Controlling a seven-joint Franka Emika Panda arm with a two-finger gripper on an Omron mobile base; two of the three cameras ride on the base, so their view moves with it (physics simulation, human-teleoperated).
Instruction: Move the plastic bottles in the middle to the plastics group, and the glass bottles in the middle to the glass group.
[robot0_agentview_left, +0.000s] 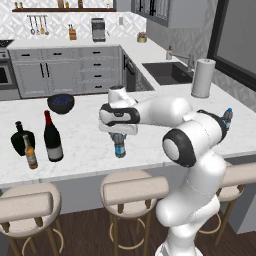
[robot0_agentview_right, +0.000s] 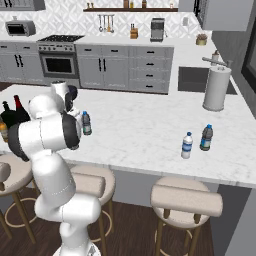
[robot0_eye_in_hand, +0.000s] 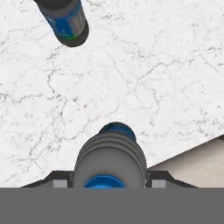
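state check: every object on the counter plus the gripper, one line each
gripper: closed on the water bottle, from above
water bottle: upright, held, near the counter's front edge
second water bottle: upright on the counter, free
wine bottle: upright, beside the black and beer bottles
squat black bottle: upright
beer bottle: upright
plastics pair: both upright, apart
paper towel roll: upright by the sink

Grey cabinets (robot0_agentview_left: 50, 70), white marble island counter (robot0_agentview_left: 85, 135), padded stools (robot0_agentview_left: 132, 190), dark wood floor (robot0_agentview_left: 80, 230).

Base views flank the counter (robot0_agentview_left: 150, 150); hand view looks straight down, close.
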